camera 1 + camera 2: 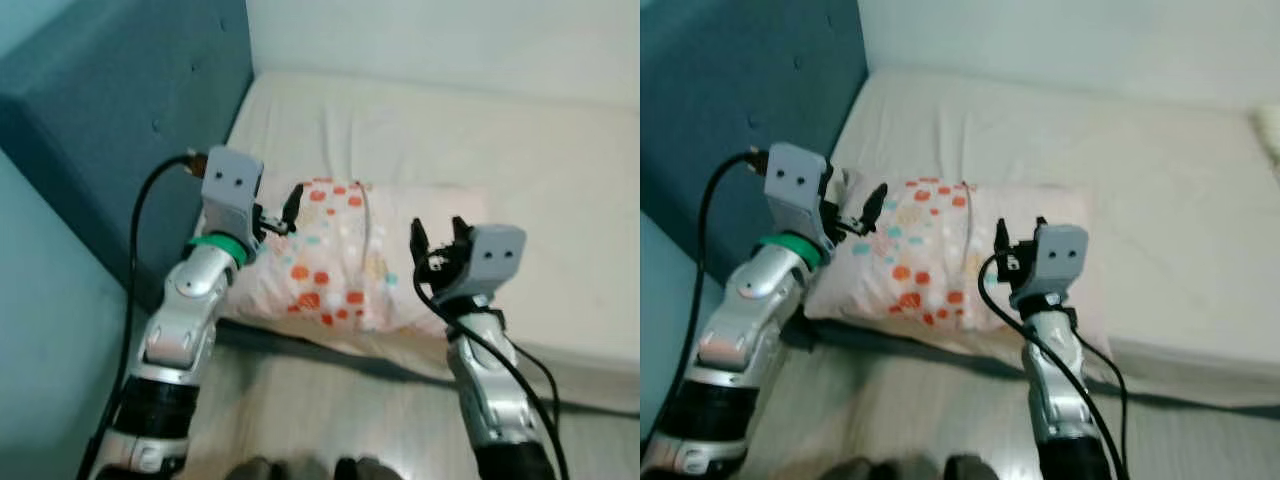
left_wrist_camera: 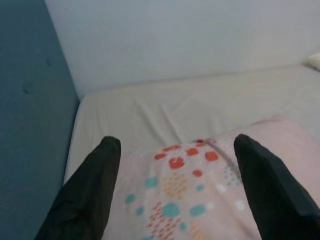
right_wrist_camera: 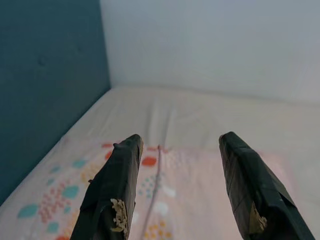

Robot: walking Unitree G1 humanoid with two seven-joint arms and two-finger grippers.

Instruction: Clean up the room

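No legible text or labels anywhere.

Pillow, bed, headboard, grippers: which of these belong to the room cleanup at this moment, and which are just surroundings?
In the job:
- pillow, dotted, lying at the bed's near edge
- left gripper, jaws open, above the pillow's headboard end
- right gripper, jaws open, above its other end

Just there:
- bed
- blue headboard
- wall
- floor

Open left tool (image 2: 175, 185) above pillow (image 2: 200, 200)
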